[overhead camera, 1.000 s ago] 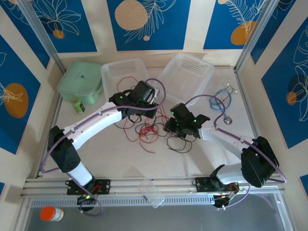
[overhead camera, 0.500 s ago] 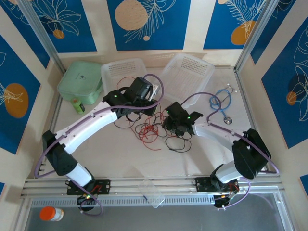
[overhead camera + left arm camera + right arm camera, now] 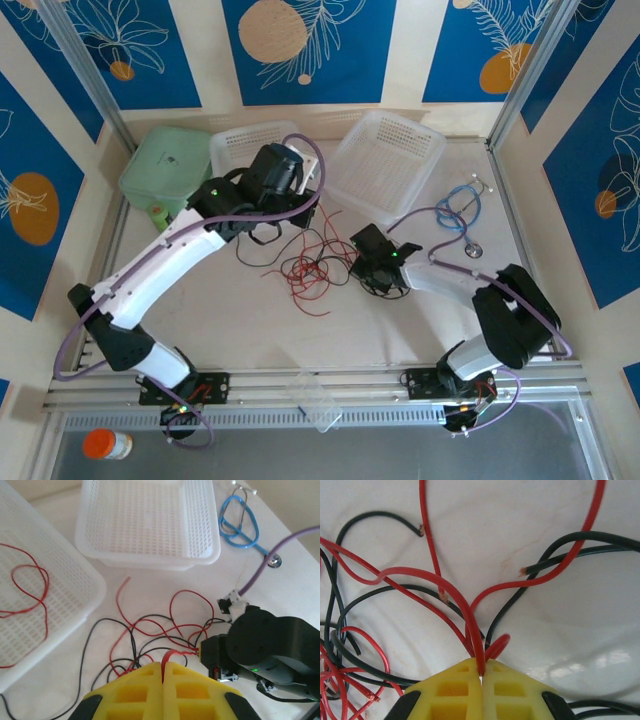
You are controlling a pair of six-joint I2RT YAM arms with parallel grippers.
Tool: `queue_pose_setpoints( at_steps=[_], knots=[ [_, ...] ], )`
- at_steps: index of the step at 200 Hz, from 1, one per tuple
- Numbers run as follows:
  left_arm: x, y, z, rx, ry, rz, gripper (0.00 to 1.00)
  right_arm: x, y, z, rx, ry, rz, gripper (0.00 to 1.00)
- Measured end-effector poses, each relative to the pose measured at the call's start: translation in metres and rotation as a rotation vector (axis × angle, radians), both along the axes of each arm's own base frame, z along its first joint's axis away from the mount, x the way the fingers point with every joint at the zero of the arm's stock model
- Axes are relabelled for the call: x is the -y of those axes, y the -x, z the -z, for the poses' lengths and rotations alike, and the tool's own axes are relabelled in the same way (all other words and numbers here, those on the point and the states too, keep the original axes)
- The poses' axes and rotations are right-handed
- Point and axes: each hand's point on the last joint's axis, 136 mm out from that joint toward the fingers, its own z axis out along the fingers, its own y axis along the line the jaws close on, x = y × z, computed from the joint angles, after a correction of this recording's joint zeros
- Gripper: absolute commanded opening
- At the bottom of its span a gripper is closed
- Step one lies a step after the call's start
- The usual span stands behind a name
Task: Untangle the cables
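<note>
Left claw (image 3: 163, 666): yellow fingers pressed flat together, a red strand pinched in the seam and looping up out of it. Right claw (image 3: 481, 673): likewise closed tight, two red strands nipped at its tips. The cables (image 3: 305, 268) are thin red and black wires with bare copper ends, lying in one loose knot on the surface (image 3: 250, 325) about midway between its left and right edges and slightly toward the far edge, between the two claws. The right wrist view resolves the crossings: a red arch passes over a black loop, black strands curve away to the right, and a dense red cluster sits at lower left. The left wrist view instead gives the setting: the knot spreads below a white mesh basket (image 3: 70, 585) holding a separate red loop, a second white basket (image 3: 150, 525) lies empty beyond, a light-blue stethoscope (image 3: 226, 527) lies toward the right edge, and the right arm's black wrist rests just beside the knot. The top view adds a green box (image 3: 165, 165) at the far left corner. Both baskets border the knot on the far side; bare surface extends from the knot to the near edge and to the left edge.
</note>
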Motion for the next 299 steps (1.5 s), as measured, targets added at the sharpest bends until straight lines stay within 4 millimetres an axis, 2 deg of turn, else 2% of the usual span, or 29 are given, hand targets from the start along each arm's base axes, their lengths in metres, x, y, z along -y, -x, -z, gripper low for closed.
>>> queue_pose_setpoints(
  at_steps=[35,50,78,97,119,140,160,179,194,215,231,257,299],
  knots=[
    [-0.006,0.001,-0.026,0.056,-0.002,-0.003,0.02,0.025,0.0,-0.01,0.058,-0.05,0.055,0.0],
    [-0.01,-0.002,-0.045,0.103,0.017,-0.02,0.03,0.039,0.007,-0.005,0.045,-0.037,0.067,0.03],
    [-0.022,0.0,-0.085,0.197,0.065,-0.043,0.04,0.057,0.018,0.001,0.008,-0.018,0.065,0.27],
    [-0.029,0.003,-0.11,0.248,0.103,-0.055,0.05,0.057,0.016,-0.006,0.024,-0.043,0.044,0.45],
    [-0.033,0.005,-0.123,0.279,0.121,-0.056,0.05,0.052,0.017,-0.02,0.065,-0.076,-0.007,0.57],
    [-0.031,0.004,-0.12,0.273,0.116,-0.054,0.06,0.047,0.018,-0.04,0.11,-0.106,-0.057,0.6],
    [-0.027,0.003,-0.105,0.243,0.096,-0.041,0.08,0.039,0.014,-0.069,0.161,-0.137,-0.105,0.61],
    [-0.02,0.002,-0.075,0.181,0.064,-0.028,0.09,0.029,0.008,-0.093,0.204,-0.171,-0.149,0.62],
    [-0.016,0.001,-0.046,0.128,0.027,-0.023,0.1,0.019,0.004,-0.101,0.208,-0.182,-0.181,0.62],
    [-0.014,0.001,-0.011,0.062,-0.014,-0.028,0.13,0.002,-0.002,-0.091,0.156,-0.166,-0.231,0.6],
    [-0.013,0.002,0.003,0.037,-0.029,-0.031,0.14,-0.006,-0.004,-0.07,0.092,-0.138,-0.256,0.6],
    [-0.015,0.003,-0.002,0.044,-0.012,-0.037,0.14,-0.012,-0.004,-0.039,-0.003,-0.088,-0.285,0.56],
    [-0.023,0.011,-0.019,0.075,0.024,-0.038,0.15,-0.02,-0.008,-0.02,-0.035,-0.068,-0.312,0.4]
  ],
)
